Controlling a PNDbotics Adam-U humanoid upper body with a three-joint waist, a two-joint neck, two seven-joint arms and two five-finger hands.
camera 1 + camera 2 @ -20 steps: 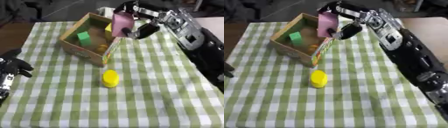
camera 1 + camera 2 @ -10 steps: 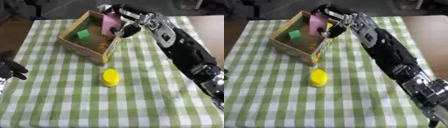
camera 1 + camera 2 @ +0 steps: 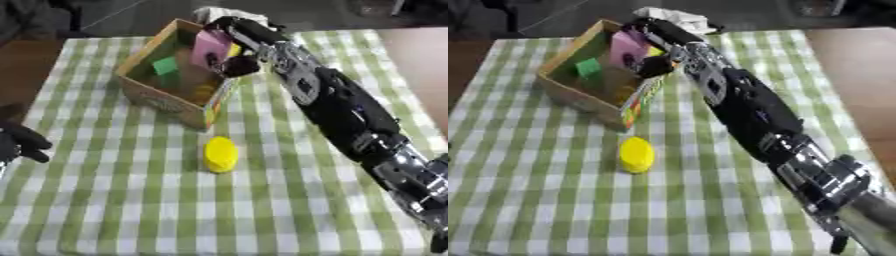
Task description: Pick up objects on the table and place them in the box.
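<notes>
Left eye view: a pink block point(image 3: 210, 46) is gripped upright by the right hand point(image 3: 238, 47), directly above the box point(image 3: 153, 97).

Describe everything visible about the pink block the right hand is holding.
The pink rectangular block looks smooth and matte, with flat faces and an upright pose. The black right hand has fingers curled round its right side and top. It sits over the open cardboard box, by the right wall, partly below the rim. Whether it touches the floor is hidden.
</notes>
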